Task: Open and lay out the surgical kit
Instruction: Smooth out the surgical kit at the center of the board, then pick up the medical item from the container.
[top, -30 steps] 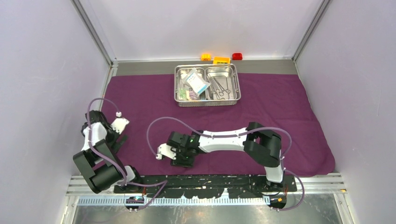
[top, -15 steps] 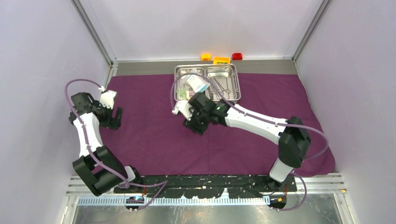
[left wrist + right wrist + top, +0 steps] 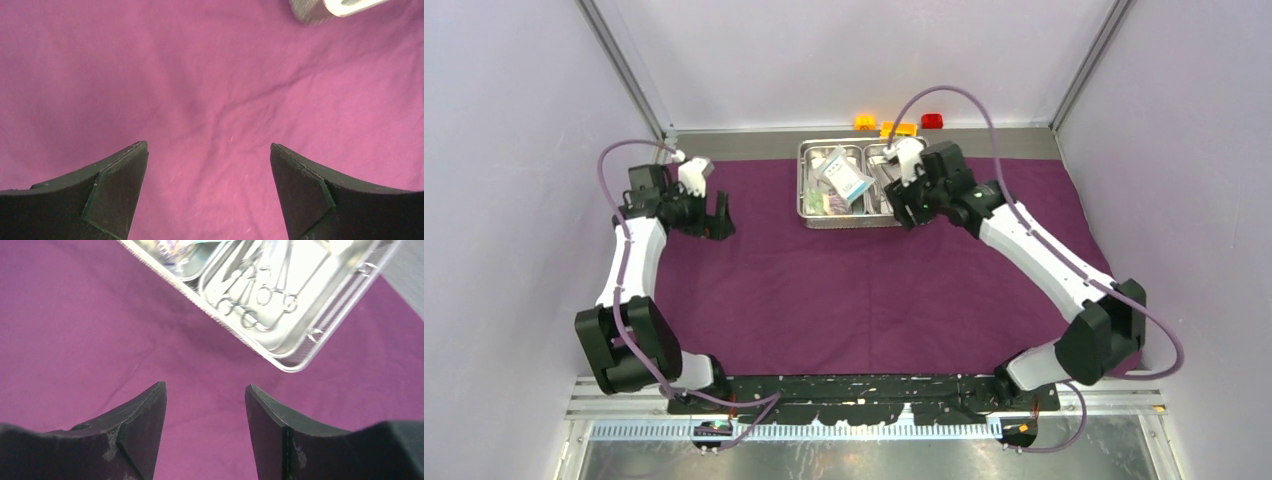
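Note:
The dark-purple cloth [image 3: 844,290] lies spread flat over the table. On its far middle stands the steel tray [image 3: 854,224]. Clear packets [image 3: 845,178] fill the tray's left compartment. In the right wrist view, steel scissors and clamps [image 3: 260,292] lie in the right compartment. My right gripper [image 3: 906,208] hovers open over the tray's front edge by that compartment, and the view from its wrist shows only cloth [image 3: 75,315] between its jaws [image 3: 205,390]. My left gripper [image 3: 718,224] is open above bare cloth [image 3: 150,75] to the left of the tray, with nothing between its fingers [image 3: 209,147].
Yellow [image 3: 865,122], orange [image 3: 896,129] and red [image 3: 932,120] toy bricks sit on the bare strip behind the tray. Lilac walls close in on both sides and at the back. The tray's near rim [image 3: 295,365] lies just ahead of the right gripper's fingertips.
Both arms have swung from the near side to the far side. The right gripper went up to the tray. The left moved out to the tray's left. Both jaws have widened.

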